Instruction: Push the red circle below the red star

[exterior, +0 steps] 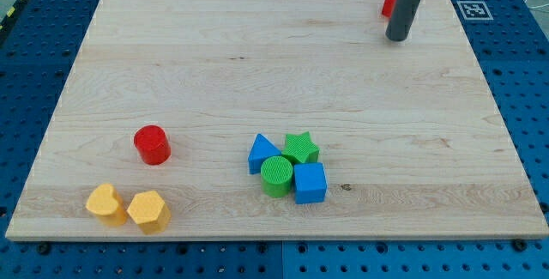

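**Red circle sits far from my tip, red star hides behind the rod**

The wooden surface (pixel 274 64) holds 8 blocks that I can count, plus my rod.

Start at the view's left. 2 yellow blocks sit close to the bottom edge, as far from my tip as anything gets. The first yellow block (pixel 105 204) has a rounded, lumpy shape I cannot name. The second yellow block (pixel 148 211) touches it on the right and looks like it has 6 sides.

Next comes the red circle (pixel 152 145). It stands alone, just above the 2 yellow ones, well apart from my tip, down and to the left of it.

Then a tight bunch of 4 sits below my tip and to its left. The blue triangle (pixel 262 153) is on the left, the green star (pixel 300 148) is at the top, the green circle (pixel 276 177) is low in the bunch, and the blue cube (pixel 310 183) is on the right. They all touch or nearly touch.

Last, at the view's top right, is my tip (pixel 397 39). The red star (pixel 389 4) peeks out just behind the rod on its left side, mostly hidden.

There is no pincer here, only a plain rod, and it holds nothing.
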`<state>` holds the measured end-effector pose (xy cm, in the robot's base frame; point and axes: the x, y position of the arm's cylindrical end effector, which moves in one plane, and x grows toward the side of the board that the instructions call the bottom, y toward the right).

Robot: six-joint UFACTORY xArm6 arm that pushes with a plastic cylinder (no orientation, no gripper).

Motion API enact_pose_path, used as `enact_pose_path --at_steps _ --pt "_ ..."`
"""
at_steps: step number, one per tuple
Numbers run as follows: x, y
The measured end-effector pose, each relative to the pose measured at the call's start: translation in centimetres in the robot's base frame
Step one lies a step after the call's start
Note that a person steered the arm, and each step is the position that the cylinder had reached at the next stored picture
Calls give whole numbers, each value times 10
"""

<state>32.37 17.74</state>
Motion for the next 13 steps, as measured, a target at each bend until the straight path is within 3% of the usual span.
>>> enact_pose_path --at_steps 4,8,12,13 --pt "48 -21" --pt "64 -209" --pt "153 -362" --pt "181 -373"
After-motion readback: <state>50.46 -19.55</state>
